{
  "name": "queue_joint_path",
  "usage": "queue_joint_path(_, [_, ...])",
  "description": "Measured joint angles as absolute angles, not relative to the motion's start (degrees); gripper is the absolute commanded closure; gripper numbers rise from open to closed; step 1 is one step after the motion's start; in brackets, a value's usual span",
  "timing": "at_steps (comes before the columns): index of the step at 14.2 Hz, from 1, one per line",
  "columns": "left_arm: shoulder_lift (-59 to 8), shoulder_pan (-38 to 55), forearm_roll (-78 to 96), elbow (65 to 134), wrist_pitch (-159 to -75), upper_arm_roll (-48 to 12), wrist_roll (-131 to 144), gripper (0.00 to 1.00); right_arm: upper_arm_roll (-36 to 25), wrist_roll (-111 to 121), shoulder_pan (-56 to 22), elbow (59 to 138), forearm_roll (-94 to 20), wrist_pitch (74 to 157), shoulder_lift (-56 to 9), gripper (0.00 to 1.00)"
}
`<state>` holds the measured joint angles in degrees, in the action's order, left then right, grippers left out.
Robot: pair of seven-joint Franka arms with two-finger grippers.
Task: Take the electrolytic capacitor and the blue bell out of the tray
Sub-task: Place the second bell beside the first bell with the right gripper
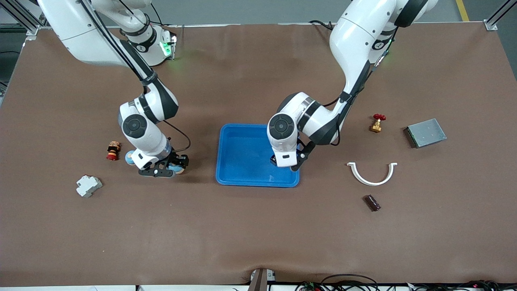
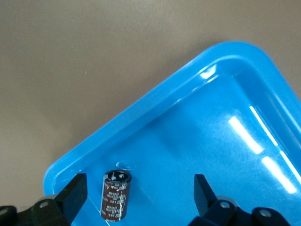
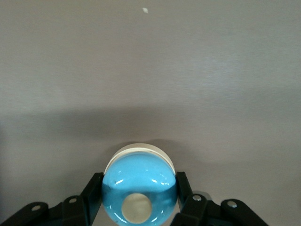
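**Two arms, a blue tray and a blue bell**

Brown paper covers the whole table [image 1: 258, 234], and it looks flat and smooth almost everywhere. Grey floor and metal frame bars show past the table's top edge.

Lots of small things lie around. Toward the right arm's end there is a little red and brown toy figure [image 1: 113, 150], and nearer the front camera than it, a white plastic block [image 1: 88, 185]. Toward the left arm's end there is a small brass valve with a red handle [image 1: 377, 123], a grey metal box [image 1: 425, 132], a white curved clip [image 1: 372, 173] and a small dark brown piece [image 1: 372, 202]. None of them touch each other, and none of them lie between the arms and the tray.

A blue tray [image 1: 242, 178] sits in the middle of the table. The left gripper [image 2: 138, 197] hangs low over the tray's corner nearest the left arm's end and the front camera. Its fingers [image 2: 74, 193] are spread wide and hold nothing. The capacitor [image 2: 115, 195], dark brown with a shiny top, stands upright on the tray floor between the fingers, close to one finger but not touching it.

The right gripper [image 3: 138, 197] is low over the bare table, beside the toy figure, well apart from the tray. Its fingers [image 3: 94, 188] squeeze the round blue bell [image 3: 139, 190] from both sides. A white rim shows on the bell's top side.
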<state>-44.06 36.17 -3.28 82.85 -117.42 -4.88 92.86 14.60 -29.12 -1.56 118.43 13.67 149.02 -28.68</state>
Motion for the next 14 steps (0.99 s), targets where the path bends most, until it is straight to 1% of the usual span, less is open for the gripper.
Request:
queue_joint_path(6, [-45.7,37.7,-3.3,82.9,-118.0,-4.9,94.9,0.0,14.7,-22.3,3.0,121.9,13.7,149.9,-28.6,1.0])
queue_joint_path(14, [-46.0,38.4,-3.3,83.9,-118.0,-4.9,95.4,0.0,15.0,-22.0,3.1,125.4,13.7,151.2,-26.7,1.0])
